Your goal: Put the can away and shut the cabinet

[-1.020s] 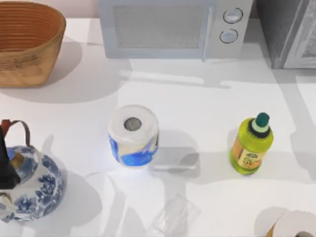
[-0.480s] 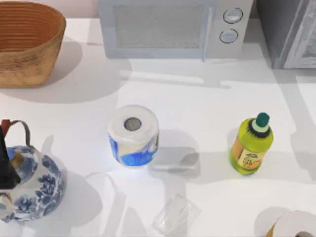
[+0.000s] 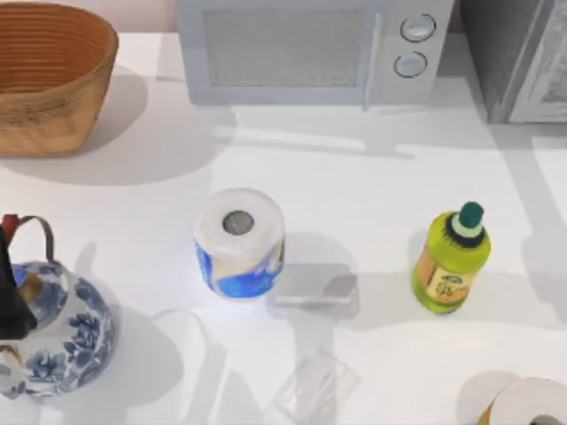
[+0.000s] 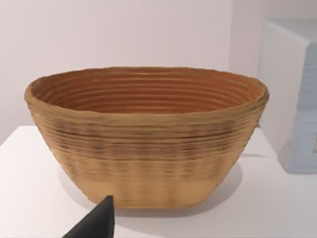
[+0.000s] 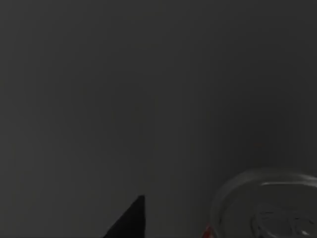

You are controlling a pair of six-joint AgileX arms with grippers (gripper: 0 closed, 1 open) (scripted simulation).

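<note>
White table [image 3: 354, 177]: cabinet [image 3: 518, 57] at far right. Right wrist view dark, can [image 5: 267, 208] rim showing. Jaws' state: cannot tell. Left arm [image 3: 13, 301] parked over teapot [image 3: 62, 336].

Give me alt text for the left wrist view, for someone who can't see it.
A wide woven basket stands on a white table against a pale wall, a white appliance beside it and a dark fingertip in the foreground.
</note>
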